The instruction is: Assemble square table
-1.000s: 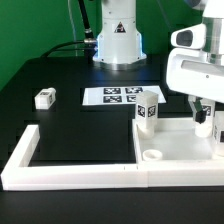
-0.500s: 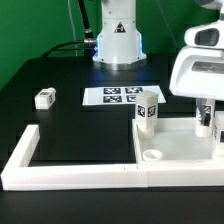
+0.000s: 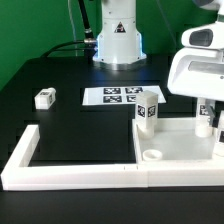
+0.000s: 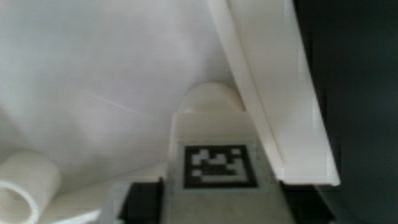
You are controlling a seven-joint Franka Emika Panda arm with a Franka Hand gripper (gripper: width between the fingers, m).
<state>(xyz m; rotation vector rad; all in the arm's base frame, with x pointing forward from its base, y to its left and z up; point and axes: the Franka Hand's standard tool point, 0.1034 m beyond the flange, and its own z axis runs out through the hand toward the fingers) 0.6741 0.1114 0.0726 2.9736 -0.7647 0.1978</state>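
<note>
The white square slab lies rim-up on the table at the exterior view's right, with a round hole in its near corner. One tagged leg block stands upright on its far-left corner. My gripper is shut on a second leg block and holds it upright at the slab's near-right corner. In the wrist view that leg sits between my dark fingers, beside the slab's raised rim; my gripper is shut on it. A third leg block lies loose at the far left.
The marker board lies flat behind the slab. The long white L-shaped border wall runs along the table's front and left. The robot's base stands at the back. A round hole of the slab shows in the wrist view.
My gripper has closed on the leg block. The other parts have not moved.
</note>
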